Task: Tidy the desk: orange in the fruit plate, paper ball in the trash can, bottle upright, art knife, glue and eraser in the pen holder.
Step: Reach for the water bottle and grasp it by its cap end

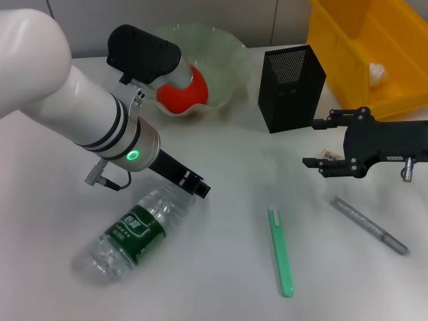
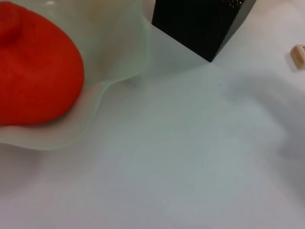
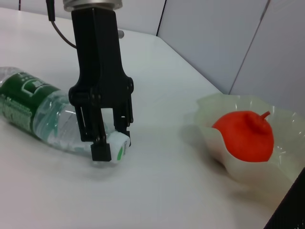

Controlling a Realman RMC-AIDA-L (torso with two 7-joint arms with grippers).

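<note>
The bottle [image 1: 132,232] lies on its side at the front left, cap toward the middle. My left gripper [image 1: 198,188] is at its cap; in the right wrist view the left gripper [image 3: 114,147] has its fingers either side of the white cap of the bottle [image 3: 33,106]. The orange [image 1: 187,90] sits in the fruit plate [image 1: 224,47]. The paper ball [image 1: 376,72] lies in the trash can [image 1: 348,40]. My right gripper [image 1: 313,143] is open beside the pen holder [image 1: 291,87], with the eraser [image 1: 330,155] between its fingers on the table.
A green stick-shaped tool [image 1: 281,251] and a grey pen-shaped tool [image 1: 370,225] lie on the table at the front right. The left wrist view shows the orange [image 2: 33,71], plate rim [image 2: 119,71], pen holder [image 2: 200,24] and eraser [image 2: 299,56].
</note>
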